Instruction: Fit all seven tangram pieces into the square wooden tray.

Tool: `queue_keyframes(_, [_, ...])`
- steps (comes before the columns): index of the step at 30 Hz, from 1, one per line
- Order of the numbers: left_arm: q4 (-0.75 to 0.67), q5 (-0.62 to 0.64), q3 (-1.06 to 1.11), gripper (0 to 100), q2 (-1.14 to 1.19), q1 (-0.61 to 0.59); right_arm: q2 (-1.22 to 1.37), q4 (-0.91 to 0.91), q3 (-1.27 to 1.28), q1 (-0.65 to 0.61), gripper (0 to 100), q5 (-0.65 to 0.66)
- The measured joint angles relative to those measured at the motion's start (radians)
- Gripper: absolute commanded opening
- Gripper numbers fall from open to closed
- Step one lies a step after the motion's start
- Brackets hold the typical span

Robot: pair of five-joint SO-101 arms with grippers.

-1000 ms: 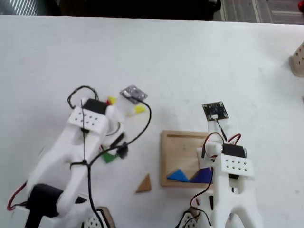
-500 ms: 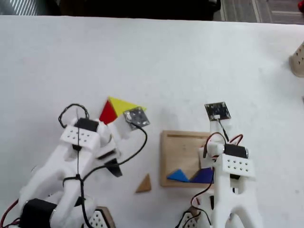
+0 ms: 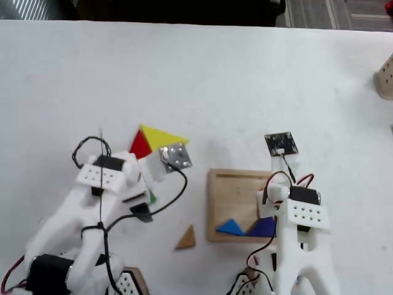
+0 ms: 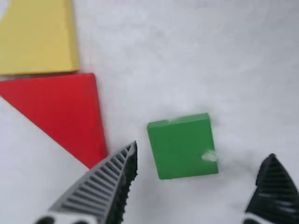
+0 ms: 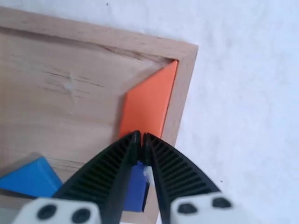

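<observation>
The white bench (image 3: 245, 80) carried the square wooden tray (image 3: 233, 184) on its near right side. Both arms rose from the near edge.

The left arm (image 3: 80, 209) leaned forward and inward, its wrist pitched down over the loose pieces. The right arm (image 3: 304, 246) stood over the tray's near right corner, wrist pointing down.

Loose pieces, left of the tray:
- Yellow triangle (image 3: 161, 135), farthest from the arms.
- Red triangle (image 3: 140, 146), touching the yellow one on its left.
- Plain wooden triangle (image 3: 186, 238), near the tray's near left corner.
- Green square (image 4: 183, 145), just beside the red triangle on its near side, apart from it by a narrow gap.

Pieces in the tray:
- Blue triangle (image 3: 230, 227), at the near wall.
- Dark blue piece (image 3: 263, 227), beside it.
- Orange piece (image 5: 149, 100), seated in a corner against the wall.

The left pincer (image 4: 202, 154) was released, its jaws straddling the green square without contact. The right pincer (image 5: 140, 136) was clenched on nothing, above the orange piece.

Handling, as judged: the green square looked light, rigid and smooth-faced, so liable to slip. Grip it across two opposite straight edges, centred, to prevent twisting.
</observation>
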Motion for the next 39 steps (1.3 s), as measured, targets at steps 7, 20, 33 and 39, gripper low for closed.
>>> queue_keyframes(7, [-0.02,0.051,-0.086,38,0.181,0.002,0.0,0.0,0.0,0.0,1.7,0.0])
queue_keyframes(20, [0.031,0.138,-0.101,29,0.196,0.002,0.0,0.0,0.0,0.0,1.7,0.0])
queue_keyframes(33, [0.049,0.319,-0.101,13,0.196,0.005,0.0,0.0,0.0,0.0,1.7,0.0])
queue_keyframes(39, [0.086,0.388,-0.103,10,0.195,0.006,0.0,0.0,0.0,0.0,1.7,0.0])
